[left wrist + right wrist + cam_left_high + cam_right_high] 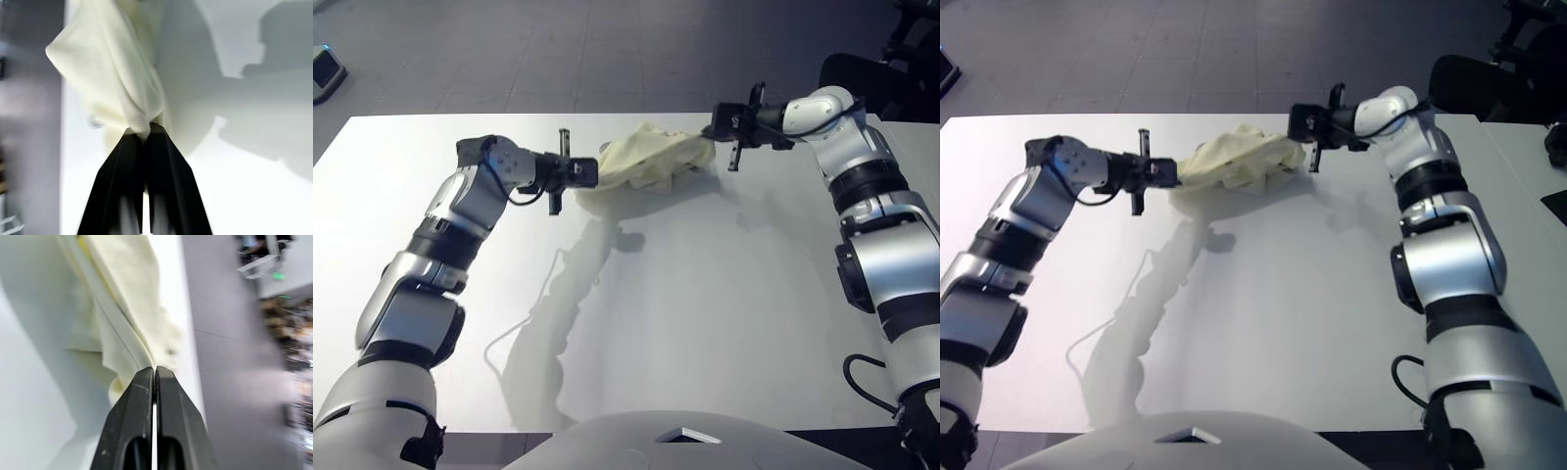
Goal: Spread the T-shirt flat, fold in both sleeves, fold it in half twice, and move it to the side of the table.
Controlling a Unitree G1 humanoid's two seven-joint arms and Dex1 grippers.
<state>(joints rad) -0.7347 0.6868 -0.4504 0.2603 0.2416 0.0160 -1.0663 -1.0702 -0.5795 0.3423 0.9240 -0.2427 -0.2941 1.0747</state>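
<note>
A pale yellow T-shirt (651, 159) hangs bunched between both grippers, lifted over the far part of the white table (705, 323). My left gripper (595, 173) is shut on the shirt's left end; the left wrist view shows cloth (122, 83) pinched at the black fingertips (161, 147). My right gripper (710, 130) is shut on the right end, where the right wrist view shows a folded edge (122, 328) clamped between the fingertips (142, 382). The shirt (1239, 157) sags in the middle and its lower folds are close to the tabletop.
The table's far edge (607, 116) runs just behind the shirt, with grey floor beyond. A dark chair (862, 73) stands behind the far right corner. A small device (325, 70) sits on the floor at far left. A cable (867, 377) hangs by the right arm.
</note>
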